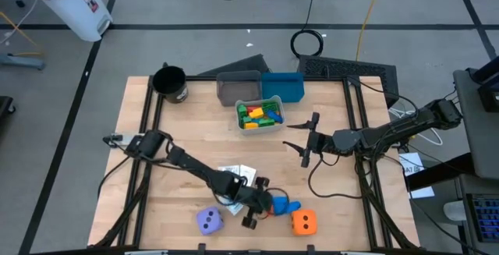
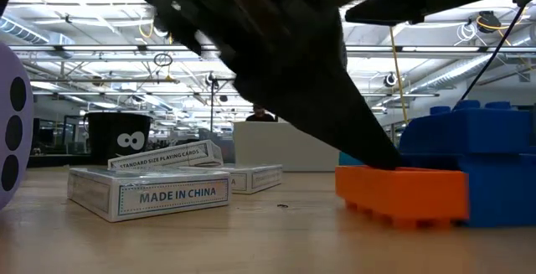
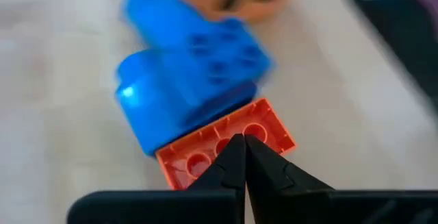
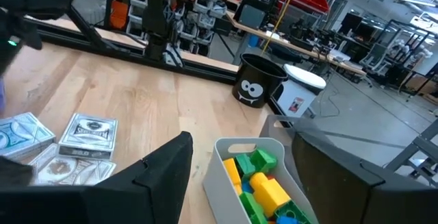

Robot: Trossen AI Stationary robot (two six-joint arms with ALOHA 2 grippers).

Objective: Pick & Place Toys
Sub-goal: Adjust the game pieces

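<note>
Wooden tabletop (image 1: 195,130) carries the whole job, with a grey bin (image 1: 261,113) at its far middle already holding a heap of green, yellow and orange blocks (image 1: 259,115), a blue bin (image 1: 284,86) just behind it and a black cup (image 1: 171,83) at the far left corner.

Near the front edge the left gripper (image 1: 261,200) has its 2 fingers pressed together, tips resting on the edge of an orange block (image 3: 226,145) without enclosing it (the wrist view shows no gap between the tips). That flat orange block lies touching a larger blue block (image 3: 188,77), and the low view shows the dark fingertip meeting the orange block's top. An orange die (image 1: 304,222) sits just to the right of the pair, a purple die (image 1: 210,221) to the left, and 3 or so small card boxes (image 1: 236,175) lie just beyond the gripper.

The right gripper (image 1: 308,140) hangs over the right middle of the table, near the grey bin, fingers apart and holding nothing.

By my reading, the step in hand is the approach to the orange block, not yet a grasp. The next move calls for parting the fingers, straddling the block across its narrow sides and closing without dragging the blue block along, since the 2 may be snapped together. The carry would then go far and slightly left, to the grey bin.
</note>
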